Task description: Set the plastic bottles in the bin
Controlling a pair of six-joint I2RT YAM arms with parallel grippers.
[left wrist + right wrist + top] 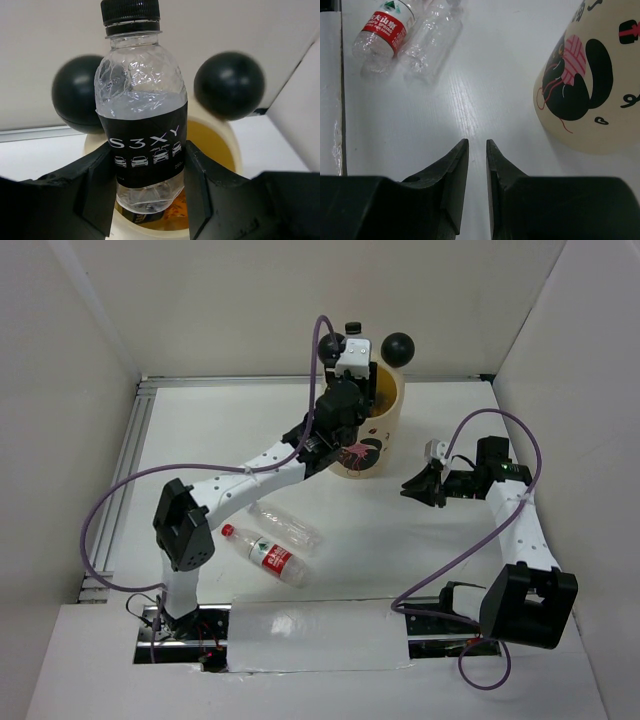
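My left gripper (352,375) is shut on a clear bottle with a black label and black cap (142,100). It holds the bottle upright over the mouth of the cream bin (388,425), between the two black ball ears (77,92) (229,85). Something orange and something dark-labelled (195,210) lie inside the bin. A red-white labelled bottle (270,557) and a clear bottle without a label (285,525) lie side by side on the table. My right gripper (418,490) hovers to the right of the bin (585,90), shut to a narrow slit and holding nothing (477,142).
White walls close in the table on the left, back and right. An aluminium rail (125,470) runs along the left edge. A white board (310,635) covers the front between the arm bases. The left arm stretches diagonally across the table's left half.
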